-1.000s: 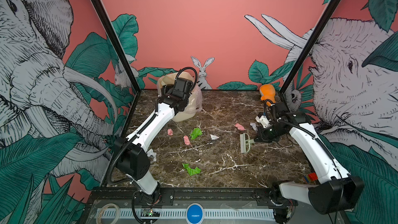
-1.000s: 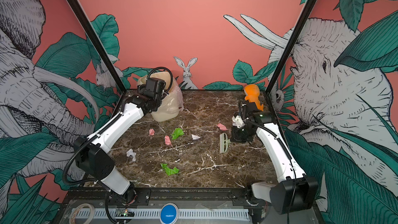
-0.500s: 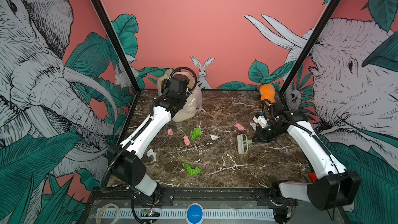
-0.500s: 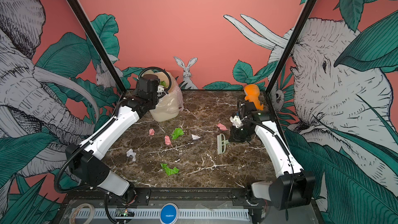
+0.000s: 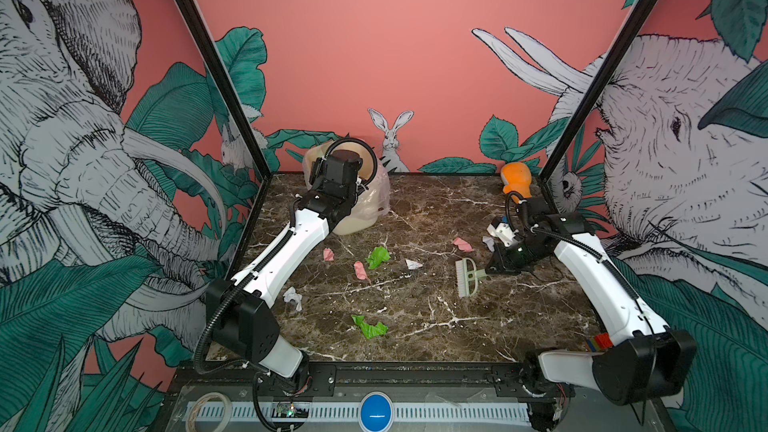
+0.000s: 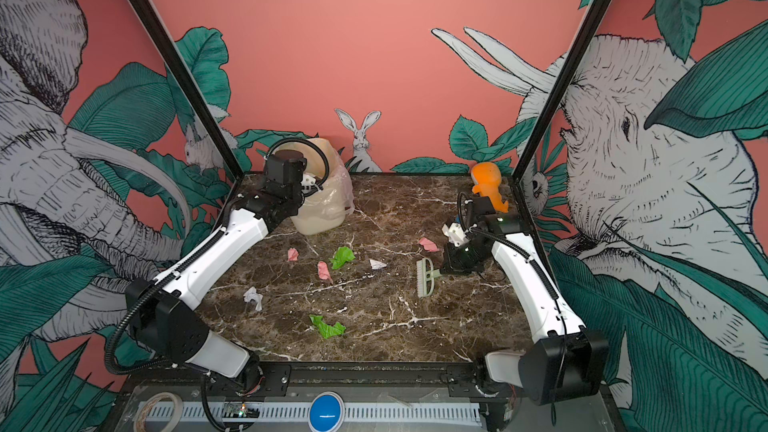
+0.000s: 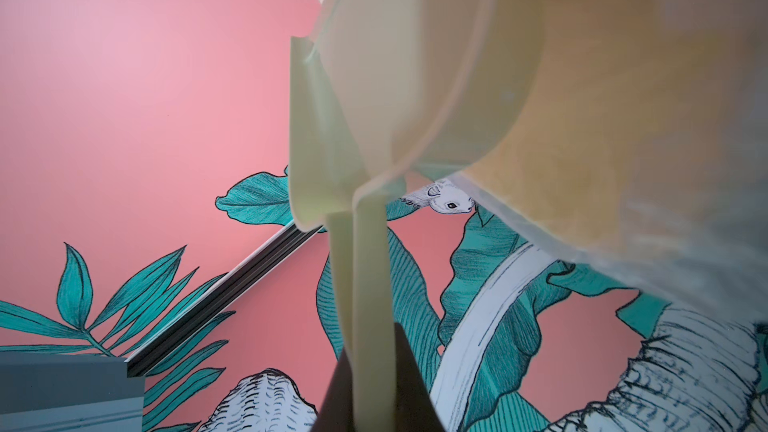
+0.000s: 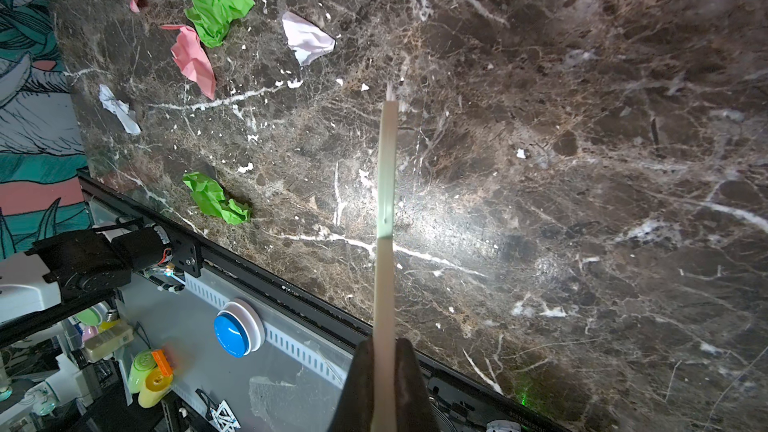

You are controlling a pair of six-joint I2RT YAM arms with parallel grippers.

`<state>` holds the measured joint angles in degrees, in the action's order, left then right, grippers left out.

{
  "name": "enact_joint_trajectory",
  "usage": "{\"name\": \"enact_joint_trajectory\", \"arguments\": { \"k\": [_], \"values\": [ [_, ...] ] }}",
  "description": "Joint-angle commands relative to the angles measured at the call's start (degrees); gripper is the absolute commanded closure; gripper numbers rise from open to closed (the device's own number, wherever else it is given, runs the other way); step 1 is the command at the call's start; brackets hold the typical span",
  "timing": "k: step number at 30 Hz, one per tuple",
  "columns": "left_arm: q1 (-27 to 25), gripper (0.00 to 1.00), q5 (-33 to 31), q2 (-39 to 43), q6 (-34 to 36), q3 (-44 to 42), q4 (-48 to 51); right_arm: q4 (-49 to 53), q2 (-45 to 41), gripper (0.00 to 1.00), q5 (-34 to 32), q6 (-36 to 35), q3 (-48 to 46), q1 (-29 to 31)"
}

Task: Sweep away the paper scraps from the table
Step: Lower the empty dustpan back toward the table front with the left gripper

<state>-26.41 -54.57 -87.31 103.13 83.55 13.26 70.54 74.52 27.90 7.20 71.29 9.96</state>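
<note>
Mira: Since a second ago the left arm has carried its wrist a little farther into the far-left corner, over the bin (image 5: 361, 218). On the right, the brush (image 5: 467, 278) has crept slightly to the left.

Tom: What is each end effector doing?

Mira: The left end effector (image 7: 372, 351) is clenched on the handle of the pale green dustpan (image 7: 320, 139). The left wrist view shows the dustpan tipped up against the bin's rim. The right end effector (image 8: 384, 361) is clenched on the brush handle, with the brush close to the tabletop (image 5: 457, 347) on its right side. Whether the bristles touch cannot be told.

Tom: And the paper scraps (image 5: 378, 257)?

Mira: Eight can be counted in the top left view, all lying on the tabletop. Two pink, one green and one white form a loose cluster left of centre, near the bin. A pink one and a white one lie just beyond the brush, on its far side. Another white one rests beside the left arm, and a green one lies alone toward the near edge.

Tom: So how far along is it?

Mira: Not far, by the look of it. Whether the bin holds any scraps cannot be told, because the arm hides its mouth. Every scrap in sight is yet to be swept into the dustpan and tipped out, and the dustpan would have to be set on the tabletop first.
</note>
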Motion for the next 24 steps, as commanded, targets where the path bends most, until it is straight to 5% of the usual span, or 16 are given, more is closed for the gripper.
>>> {"name": "enact_joint_trajectory", "arguments": {
  "k": [1, 6, 10, 24],
  "values": [
    [0.46, 0.96, 0.06, 4.10, -0.25, -0.39, -3.48, 0.14, -0.12, 1.00, 1.04, -0.88, 1.50, -0.29],
    [-0.55, 0.97, 1.30, 5.04, -6.94, 1.41, -2.54, 0.05, -0.33, 1.00, 1.05, -0.43, 1.84, -0.29],
    [-4.44, 0.97, 2.06, 4.62, -18.88, 6.36, 6.16, 0.11, -0.94, 1.00, 0.56, 0.16, 2.00, -0.29],
    [-27.45, 0.98, 10.11, 1.68, -51.92, 9.66, 23.82, 2.48, -6.10, 1.00, -4.05, 2.20, 1.02, -2.16]
  ]
}}
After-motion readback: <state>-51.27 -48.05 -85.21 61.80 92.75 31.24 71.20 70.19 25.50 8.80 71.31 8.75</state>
